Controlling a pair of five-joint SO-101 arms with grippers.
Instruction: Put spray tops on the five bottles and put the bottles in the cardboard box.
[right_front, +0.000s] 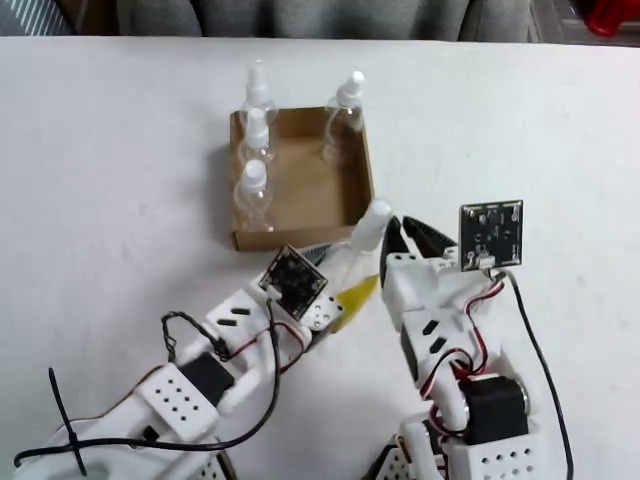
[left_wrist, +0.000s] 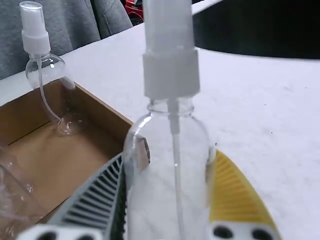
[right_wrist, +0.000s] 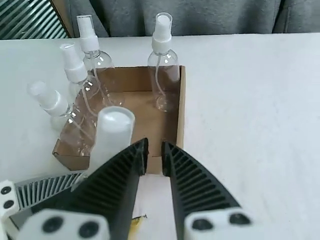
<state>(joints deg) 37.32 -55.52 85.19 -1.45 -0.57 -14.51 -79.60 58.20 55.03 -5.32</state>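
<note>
Bottle no. 5 (right_front: 358, 250), w/ spray top (right_front: 377, 213) fitted, clamped in left gripper (right_front: 340, 274) just near cardboard box (right_front: 262, 240), right corner. Right gripper (right_front: 412, 236) slightly parted, empty. Probably last boxing step; next: lift over wall, set inside.

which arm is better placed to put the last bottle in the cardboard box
Left, most likely. Its pincer is shut on the bottle, spray top on, just outside the cardboard box. The right pincer is open beside the top, holding nothing.
</note>
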